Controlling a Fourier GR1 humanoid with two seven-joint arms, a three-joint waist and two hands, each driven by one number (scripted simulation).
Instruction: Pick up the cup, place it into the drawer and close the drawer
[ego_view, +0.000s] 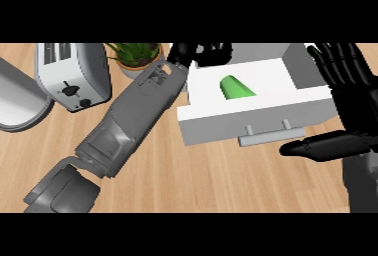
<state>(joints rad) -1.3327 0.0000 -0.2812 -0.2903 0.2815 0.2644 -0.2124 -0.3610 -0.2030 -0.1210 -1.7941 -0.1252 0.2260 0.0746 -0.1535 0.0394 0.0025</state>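
A light wooden bench (221, 180), its grain running up and down the view, carries everything here. At the upper left stands a toaster (71, 75) with a white body. It has two long slots in its top, and a black lever and a black knob on the end face turned toward the view's lower edge. Just to its right, at the top edge, is a potted plant (135, 54) with thin green leaves in a pale pot, its lower part hidden. Just left of the toaster lies a pale grey rounded object (18, 102), cut off by the left edge; what it is cannot be told.
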